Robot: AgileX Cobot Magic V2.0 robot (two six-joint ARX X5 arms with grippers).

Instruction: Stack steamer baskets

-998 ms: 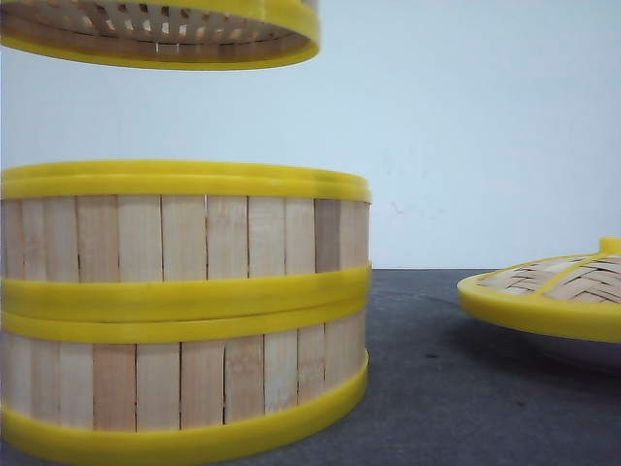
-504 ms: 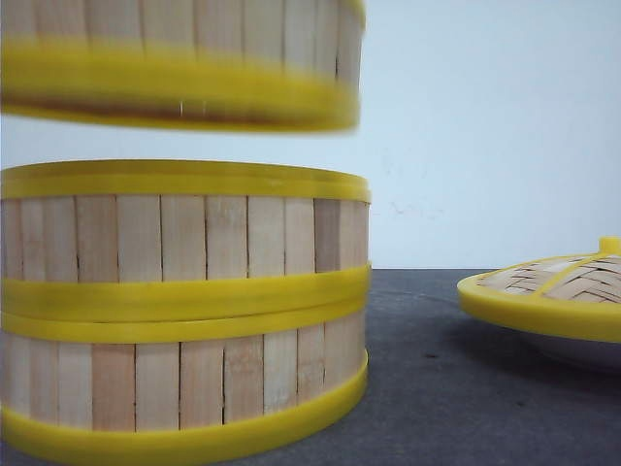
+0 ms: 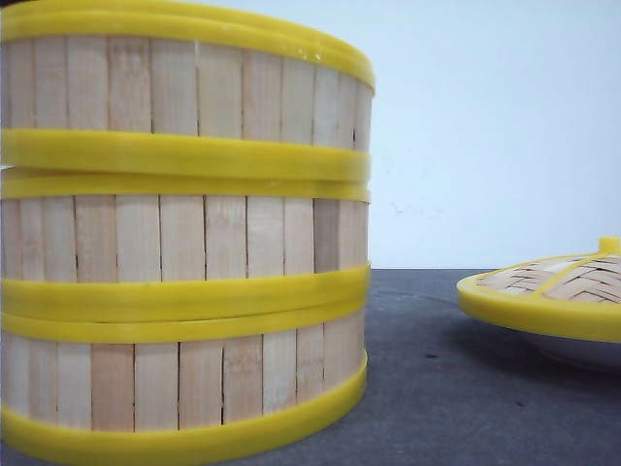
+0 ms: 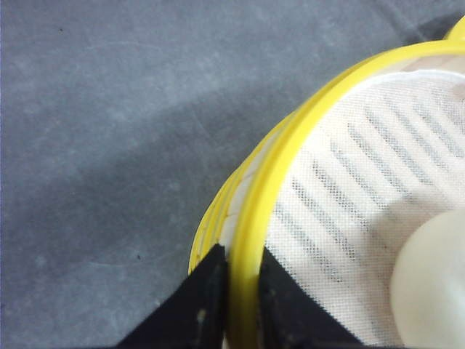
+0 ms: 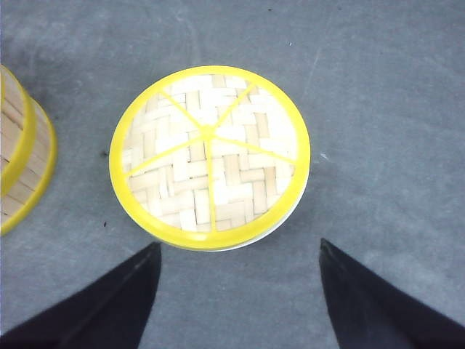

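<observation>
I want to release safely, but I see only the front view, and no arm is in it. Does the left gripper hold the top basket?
Observer: Yes. The left gripper pinches the top basket at its yellow rim, one of the fingers inside, one outside.
Operator: Is something inside that basket?
Observer: A white cloth liner and a pale round thing, cut off by the frame.
Operator: And the right gripper?
Observer: The right gripper is open, holding nothing, above the lid.

- Three steamer baskets [image 3: 184, 243] stand stacked in one column.
- One woven lid [image 5: 209, 156].
- One white plate [image 3: 572, 349] under it, mostly hidden.
- One pale round item [image 4: 432, 291], perhaps a bun.
</observation>
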